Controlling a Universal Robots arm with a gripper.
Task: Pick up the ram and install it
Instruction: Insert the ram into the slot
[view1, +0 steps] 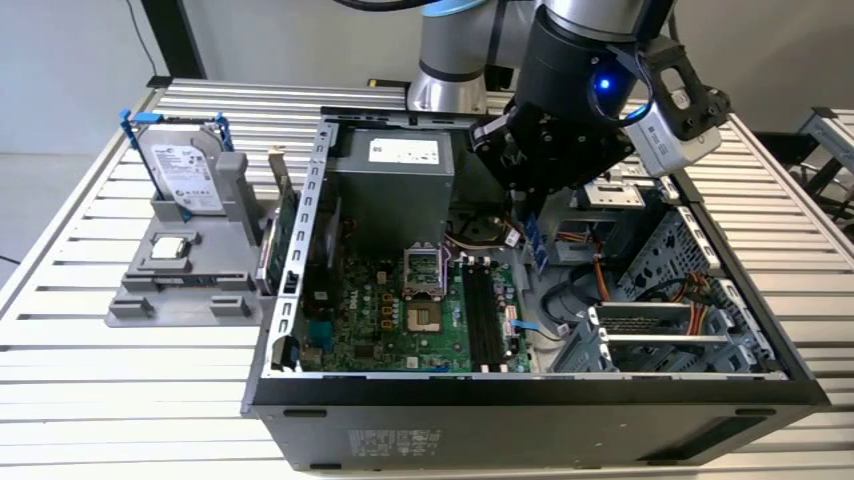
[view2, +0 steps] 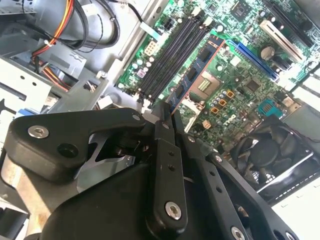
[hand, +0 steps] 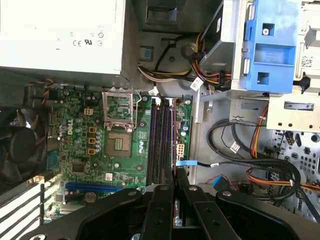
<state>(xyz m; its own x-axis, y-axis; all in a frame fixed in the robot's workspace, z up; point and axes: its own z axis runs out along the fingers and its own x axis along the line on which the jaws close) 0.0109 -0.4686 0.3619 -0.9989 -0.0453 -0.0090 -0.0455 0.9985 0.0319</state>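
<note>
Tool (view2: 167, 109): fingers closed on ram (view2: 197, 72), which is held above the motherboard (hand: 80, 145), near the black slots (hand: 160, 140). Handling, as judged: keep ram parallel to one slot, descend straight, press evenly, avoid tilt.

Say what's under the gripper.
Beneath the gripper lie the motherboard's black memory slots; it is shut on the ram. Its fingers cover the ram's gripped end.

Silver arm (view1: 447, 60), blue-lit black wrist (view1: 567, 100), black screw-studded fingers (view2: 167, 170)
</note>
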